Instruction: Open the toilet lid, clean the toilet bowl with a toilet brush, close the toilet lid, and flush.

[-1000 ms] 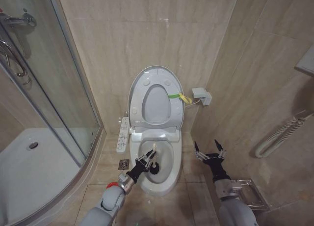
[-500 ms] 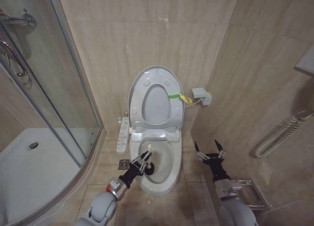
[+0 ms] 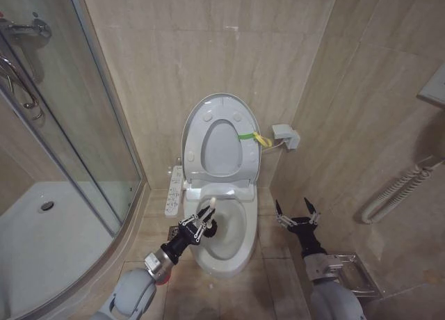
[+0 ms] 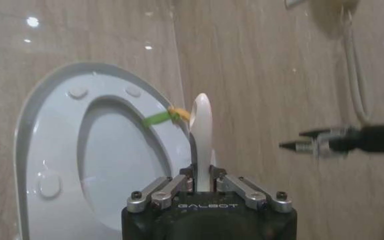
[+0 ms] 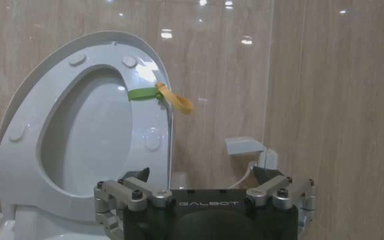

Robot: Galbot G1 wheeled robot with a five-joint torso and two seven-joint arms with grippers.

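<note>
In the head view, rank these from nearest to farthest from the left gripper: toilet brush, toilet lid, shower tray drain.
1. toilet brush, in the left gripper over the bowl.
2. toilet lid, raised against the wall behind.
3. shower tray drain, far off to the left.

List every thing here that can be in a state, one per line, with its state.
toilet lid: raised, upright against the wall.
seat ring: raised against the lid.
toilet bowl: uncovered.
toilet brush: held by its handle over the bowl's left side.
left gripper: shut on the brush handle.
right gripper: open, empty, right of the bowl.
</note>
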